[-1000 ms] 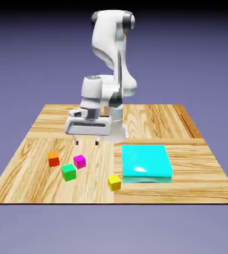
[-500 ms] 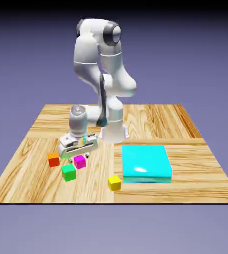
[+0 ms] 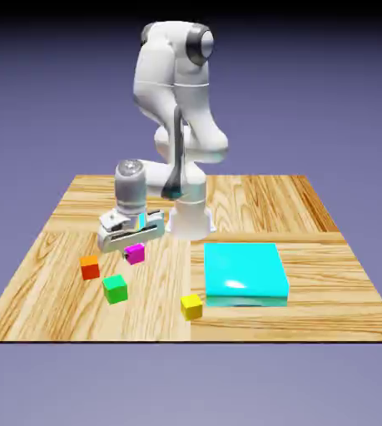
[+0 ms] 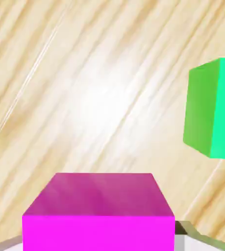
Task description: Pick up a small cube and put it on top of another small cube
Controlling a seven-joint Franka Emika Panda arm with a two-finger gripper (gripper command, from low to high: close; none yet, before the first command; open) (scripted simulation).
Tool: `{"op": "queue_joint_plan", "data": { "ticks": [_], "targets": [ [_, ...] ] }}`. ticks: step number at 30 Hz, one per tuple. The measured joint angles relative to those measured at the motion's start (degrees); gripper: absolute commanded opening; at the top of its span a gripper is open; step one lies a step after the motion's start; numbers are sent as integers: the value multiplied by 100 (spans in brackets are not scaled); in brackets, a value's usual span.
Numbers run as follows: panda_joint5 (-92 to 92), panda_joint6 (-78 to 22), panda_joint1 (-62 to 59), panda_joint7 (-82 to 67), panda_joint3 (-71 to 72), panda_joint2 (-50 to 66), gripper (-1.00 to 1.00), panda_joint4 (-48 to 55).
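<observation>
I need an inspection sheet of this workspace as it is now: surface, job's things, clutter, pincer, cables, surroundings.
Surface: wooden table, bare where nothing stands.
Job's things: pink cube between the pincer's tips, lifted off the table; green cube on the table, nothing on it.
Clutter: orange cube, yellow cube, flat cyan block, all apart from each other.
Pincer: pincer shut on the pink cube.
Cables: nothing seen.
Surroundings: plain blue-violet backdrop.

Magenta cube (image 3: pixel 134 253), bright green cube (image 3: pixel 115 288), orange-red cube (image 3: pixel 89 267), yellow cube (image 3: pixel 191 306), cyan block (image 3: pixel 244 273) (glossy), pale streaked wood-grain table (image 3: pixel 310 208), white arm (image 3: pixel 177 100).
</observation>
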Motion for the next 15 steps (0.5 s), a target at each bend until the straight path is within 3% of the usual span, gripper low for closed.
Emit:
{"op": "queue_joint_plan", "data": {
  "ticks": [8, 13, 14, 15],
  "targets": [
    [383, -852, 1032, -1532, -807, 130, -100, 1096],
    [852, 158, 912, -1846, -696, 1167, -100, 1102],
    [933, 332, 895, -1900, -677, 1346, 100, 1103],
    [933, 338, 895, -1900, -677, 1346, 100, 1103]
  ]
}}
